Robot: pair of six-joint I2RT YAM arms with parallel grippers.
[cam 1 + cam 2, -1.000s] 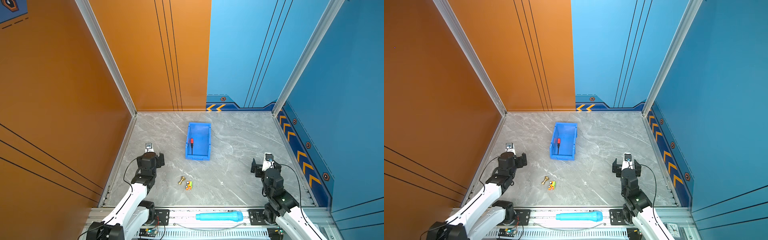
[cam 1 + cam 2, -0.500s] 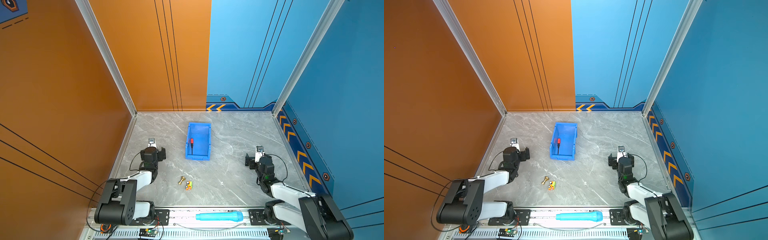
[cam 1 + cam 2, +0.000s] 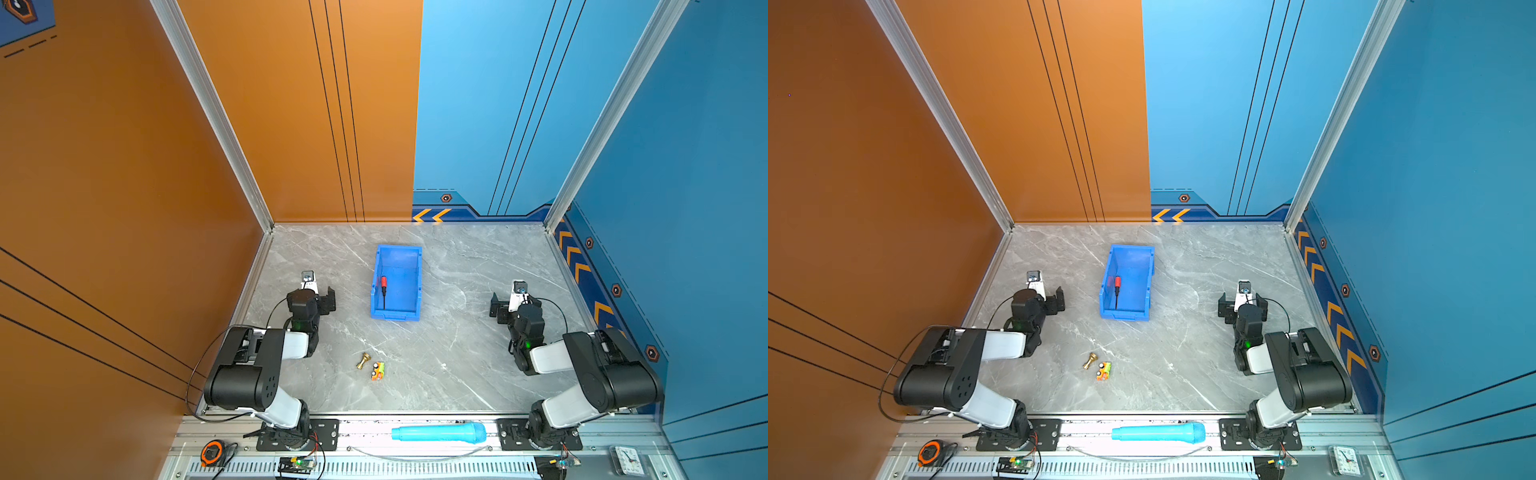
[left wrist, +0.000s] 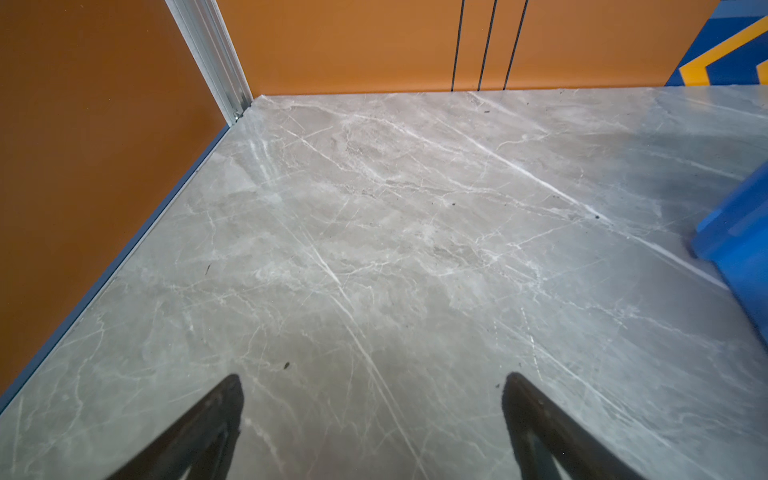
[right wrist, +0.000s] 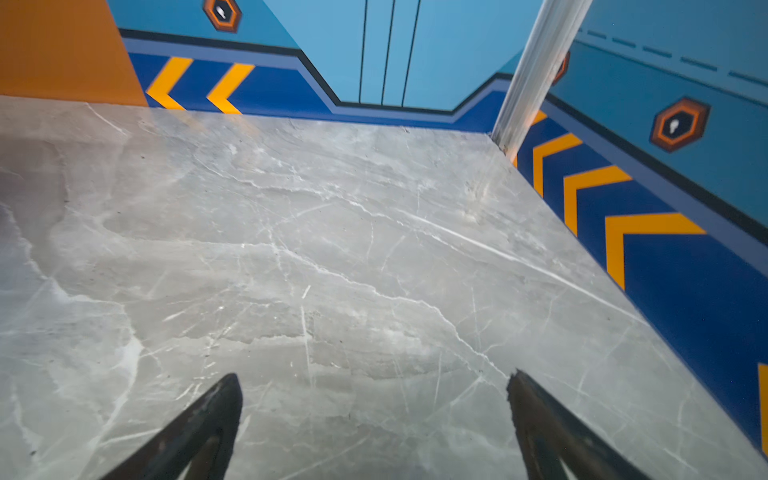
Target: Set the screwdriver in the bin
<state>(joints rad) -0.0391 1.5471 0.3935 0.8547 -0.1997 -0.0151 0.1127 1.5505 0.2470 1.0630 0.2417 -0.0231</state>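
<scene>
The left gripper (image 4: 372, 380) is spread wide. In the left wrist view its two dark fingers (image 4: 216, 415) stand well apart with only bare grey marble tabletop (image 4: 374, 228) between them, and nothing is held. It hangs low over the table in both top views (image 3: 319, 291) (image 3: 1047, 293). The right gripper (image 5: 374, 378) is also spread wide and empty, its fingers (image 5: 208, 419) framing bare marble, and it sits low over the table (image 3: 515, 301) (image 3: 1241, 303).

The blue bin (image 3: 418, 282) (image 3: 1150, 282) stands between the two grippers, nearer the left one and to that gripper's right. One corner of the bin (image 4: 739, 241) shows at the edge of the left wrist view. It is well apart from the right gripper, off to that gripper's left.

The screwdriver (image 3: 383, 289) (image 3: 1117, 289) lies flat inside the bin, along the wall on the left gripper's side. Its red handle points away from the robot and its thin black shaft points back toward the robot. Neither gripper touches it.

Behind both grippers, toward the robot's base, a small brass fitting (image 3: 363, 360) lies on the marble just beside a small orange and green toy (image 3: 378, 370). Farther back, on the metal rail between the arm bases, rests a cyan cylinder (image 3: 438, 432). An orange and black tape measure (image 3: 212, 453) sits behind the left arm's base, and a small clock (image 3: 625, 457) behind the right arm's base.
</scene>
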